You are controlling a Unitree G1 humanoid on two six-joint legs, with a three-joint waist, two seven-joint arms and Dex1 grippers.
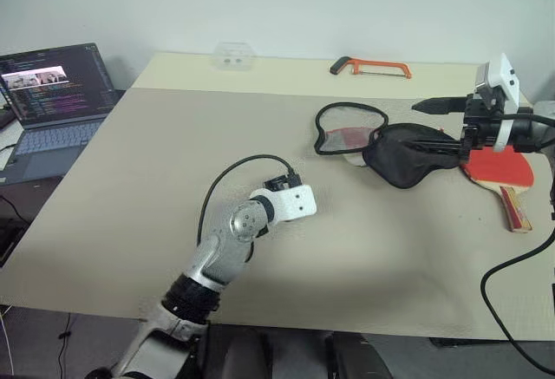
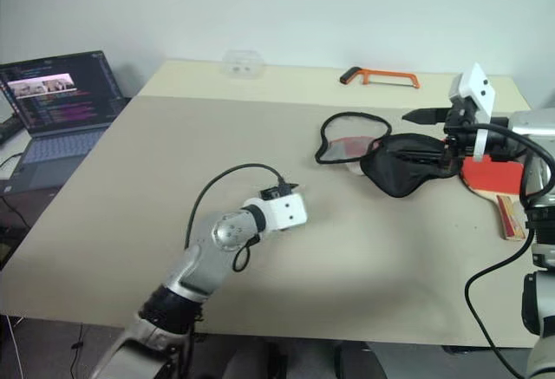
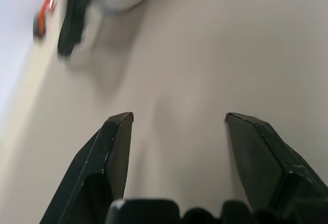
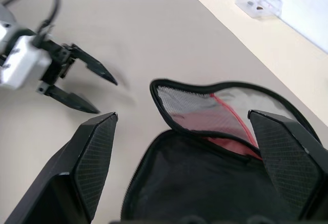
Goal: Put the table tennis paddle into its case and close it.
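R gripper (image 4: 182,131) hangs just above the case (image 1: 408,155), jaws spread wide, nothing between them. In the wrist view the case mouth gapes right under the fingers. L gripper (image 3: 177,119) also released, empty, hovering over bare table (image 1: 156,223), well apart from the case on its L side; it shows in the R wrist view too, with fingers parted.

Case: unzipped, flap w/ mesh and red lining folded back toward the L gripper side, black body slumped in a heap, opening facing up. Landmark for the rest.

Paddle (image 1: 499,171): lies flat on the table just beside the case, on the side away from the L gripper, red face up, handle pointing toward the near table edge. Its head seems to touch or tuck under the case edge; can't tell which, R gripper in the way.

Progress, my read: case open = done. Paddle not in yet, zip not closed. Both grippers empty, so pick-up, insertion and closing all left. Roughly early stage.

Orange hacksaw (image 1: 371,68) and clear plastic box (image 1: 233,55) near far table edge beyond the case; laptop (image 1: 54,93) far off past the L gripper.
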